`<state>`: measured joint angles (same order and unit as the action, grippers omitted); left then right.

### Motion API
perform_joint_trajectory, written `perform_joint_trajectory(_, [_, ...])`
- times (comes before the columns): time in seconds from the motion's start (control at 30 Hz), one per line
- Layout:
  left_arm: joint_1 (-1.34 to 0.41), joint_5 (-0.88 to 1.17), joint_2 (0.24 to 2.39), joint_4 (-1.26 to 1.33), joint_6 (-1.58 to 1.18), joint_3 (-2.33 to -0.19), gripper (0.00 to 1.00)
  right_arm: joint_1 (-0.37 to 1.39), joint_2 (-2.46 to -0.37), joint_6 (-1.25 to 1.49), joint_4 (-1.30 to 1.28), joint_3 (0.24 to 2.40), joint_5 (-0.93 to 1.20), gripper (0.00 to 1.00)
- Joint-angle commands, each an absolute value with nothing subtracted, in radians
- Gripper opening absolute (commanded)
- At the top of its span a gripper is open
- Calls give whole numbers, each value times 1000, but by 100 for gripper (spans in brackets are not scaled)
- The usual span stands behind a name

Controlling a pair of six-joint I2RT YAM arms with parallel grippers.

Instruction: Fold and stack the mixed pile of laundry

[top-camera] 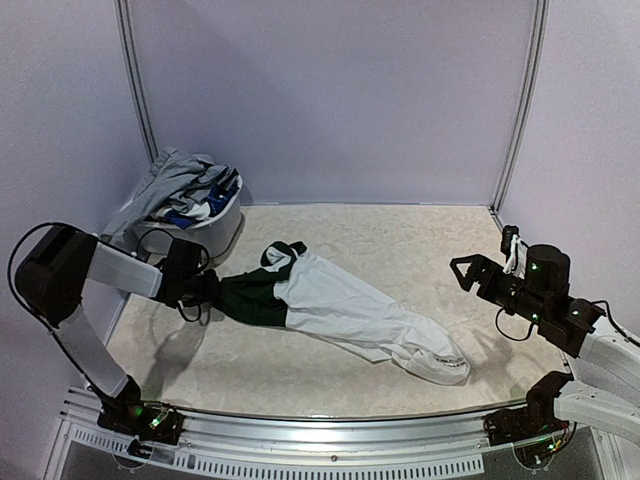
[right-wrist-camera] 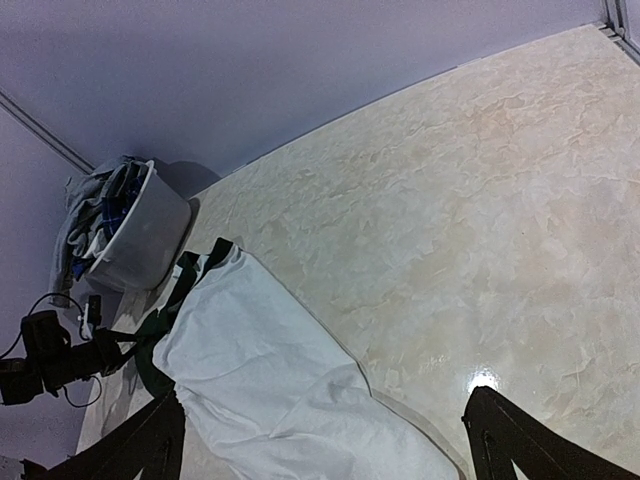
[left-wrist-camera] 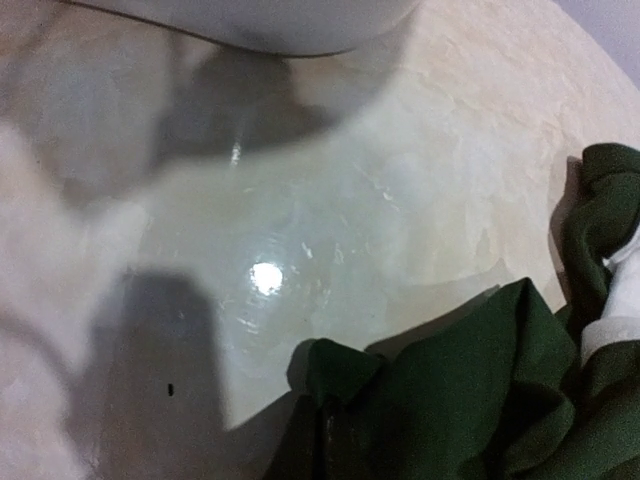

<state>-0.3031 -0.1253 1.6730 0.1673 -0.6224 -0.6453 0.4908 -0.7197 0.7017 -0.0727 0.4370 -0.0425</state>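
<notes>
One garment lies out on its own: the white T-shirt (top-camera: 345,310) is across the middle of the table (top-camera: 420,235). It is stretched in a rumpled diagonal from mid-left toward the near right. The body is bunched and creased, not flat. Its hem end is closest to the near right edge.

The green sleeve (top-camera: 250,295) is at the shirt's left end and is pulled out toward the left arm. A second dark green patch sits at the shirt's far upper corner.

The left gripper (top-camera: 205,290) is low at the table, with its jaws closed tight on the tip of that green sleeve. The left wrist view shows dark green cloth gathered at the bottom of the frame, but the fingers themselves can't be made out there.

The rest of the laundry pile (top-camera: 185,190) is heaped in the white basket (top-camera: 225,228) at the far left corner, just behind the left gripper. It shows grey, blue plaid and white pieces, with grey cloth draped over the rim.

The right gripper (top-camera: 468,270) hangs above the table on the right, well apart from the shirt. Its fingers (right-wrist-camera: 505,440) are spread wide and hold nothing.
</notes>
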Motion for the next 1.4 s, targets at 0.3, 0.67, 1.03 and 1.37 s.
perform_joint_trajectory(0.3, [-374,-237,1376,31,-628,-632,0,516,-723,734,-185,492,20,99])
perform_joint_trajectory(0.67, [-381,-291,922,-298,-602,-719,0,1019,-769,799,-354,604,-274,99])
perform_joint_trajectory(1.03, [-381,-189,853,-420,-587,-929,0,1287,-1308,723,-264,830,-265,89])
perform_joint_trajectory(1.37, [-381,-232,953,-506,-563,-1127,0,1326,-1387,827,-383,802,-351,76])
